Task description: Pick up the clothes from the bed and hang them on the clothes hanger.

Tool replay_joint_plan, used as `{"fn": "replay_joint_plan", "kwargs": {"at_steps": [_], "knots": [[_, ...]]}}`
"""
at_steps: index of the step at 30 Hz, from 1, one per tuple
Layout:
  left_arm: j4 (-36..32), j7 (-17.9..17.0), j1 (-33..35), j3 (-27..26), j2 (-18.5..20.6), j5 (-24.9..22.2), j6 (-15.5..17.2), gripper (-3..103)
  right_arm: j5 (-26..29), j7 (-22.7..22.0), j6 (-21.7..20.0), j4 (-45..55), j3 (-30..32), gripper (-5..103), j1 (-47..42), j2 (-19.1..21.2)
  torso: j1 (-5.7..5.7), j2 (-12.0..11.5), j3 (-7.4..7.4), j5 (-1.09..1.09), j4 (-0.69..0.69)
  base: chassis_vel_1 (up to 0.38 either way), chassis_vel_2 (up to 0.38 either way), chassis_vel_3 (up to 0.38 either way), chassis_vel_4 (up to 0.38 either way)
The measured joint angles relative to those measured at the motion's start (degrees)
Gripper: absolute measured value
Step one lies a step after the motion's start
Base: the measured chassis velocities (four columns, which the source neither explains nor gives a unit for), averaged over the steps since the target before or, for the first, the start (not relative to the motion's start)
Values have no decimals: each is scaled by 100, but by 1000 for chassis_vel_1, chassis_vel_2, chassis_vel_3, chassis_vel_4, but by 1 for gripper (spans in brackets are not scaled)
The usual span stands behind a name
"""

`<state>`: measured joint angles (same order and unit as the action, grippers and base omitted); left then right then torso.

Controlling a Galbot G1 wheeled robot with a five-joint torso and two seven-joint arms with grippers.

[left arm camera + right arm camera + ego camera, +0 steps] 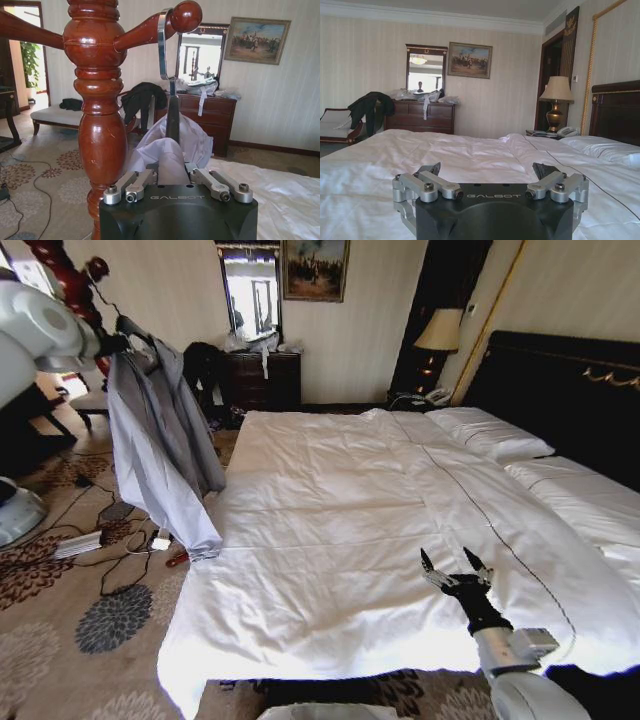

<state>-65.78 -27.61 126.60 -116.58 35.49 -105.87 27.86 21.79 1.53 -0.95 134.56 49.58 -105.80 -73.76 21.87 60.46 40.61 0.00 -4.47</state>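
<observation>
Shirt (160,440) cloth, thin and light grey-blue, is bunched between the fingers of the left gripper (172,181), which is opening just below the hanger (172,120). One hanger is seen: a black neck with a silver hook (162,45), and that hook is looped over a knobbed peg of a red-brown wooden stand (97,100). From the stand the shirt is draped downward, collar uppermost, one long sleeve hanging lowest beside the near corner of the bed (330,540). The garment is held clear of the bed, off to its left side above the patterned carpet (60,640).

The right gripper (455,568) is held low over the white sheets by the near long side of the bed, its two fingers spread wide with nothing between them.

One bed is counted, with two white pillows (490,435) against the black headboard (570,390). Beyond the bed, one dresser (420,116), one mirror (425,70), one framed painting (469,60) and one lamp (556,100) are seen.
</observation>
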Motion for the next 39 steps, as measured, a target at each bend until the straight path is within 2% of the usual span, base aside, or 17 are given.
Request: {"fn": "replay_joint_plan", "kwargs": {"at_steps": [1, 2, 4, 5, 9, 11, 14, 17, 19, 36, 39], "knots": [[-10, 0, -14, 0, -8, -2, 10, 33, 0, 0, 0, 0, 0, 100, 0, 0, 0, 0, 0, 0, 0, 0, 0, 0, 0], [-10, 0, -14, 0, -8, -2, 10, 33, 0, 0, 0, 0, 0, 100, 0, 0, 0, 0, 0, 0, 0, 0, 0, 0, 0], [-54, -2, -41, 2, -37, -11, 15, 45, 0, 0, 0, 0, 0, 100, 0, 0, 0, 0, 0, 0, 0, 0, 0, 0, 0], [-54, -2, -41, 2, -37, -11, 15, 45, 0, 0, 0, 0, 0, 100, 0, 0, 0, 0, 0, 0, 0, 0, 0, 0, 0], [-220, -53, -56, 7, -135, -46, 59, 67, 0, 0, 0, 0, 0, 100, 0, 0, 0, 0, 0, -1, 0, 0, 0, 0, 0], [-256, -59, -56, 5, -158, -43, 60, 67, 0, 0, 0, 0, 0, 100, 0, 0, 0, 0, 0, -1, 0, 0, 0, 0, 0], [-357, -68, -125, 97, -255, 16, 36, 83, 0, 0, 0, 0, 0, 100, 0, 0, 0, 0, 0, 0, -1, 0, 0, 0, 0], [-420, -68, -184, 133, -326, 21, 32, 89, 0, 0, 0, 0, 0, 100, 0, 0, 0, 0, 0, -1, 1, 0, 0, 0, 0], [-455, -62, -248, 168, -376, 2, 5, 98, 0, 0, 0, 0, 0, 100, 0, 0, 0, 0, 0, -1, 1, 0, 0, 0, 0], [-918, -4, -708, 577, -743, 58, -31, 100, 0, 0, 0, 0, 0, 100, 0, 0, 0, 0, 0, -1, -1, 0, 0, 0, 0], [-1048, -2, -1026, 906, -872, 44, -29, 100, 0, 0, 0, 0, 0, 100, 0, 0, 0, 0, 0, 1, 0, 0, 0, 0, 0]]}}
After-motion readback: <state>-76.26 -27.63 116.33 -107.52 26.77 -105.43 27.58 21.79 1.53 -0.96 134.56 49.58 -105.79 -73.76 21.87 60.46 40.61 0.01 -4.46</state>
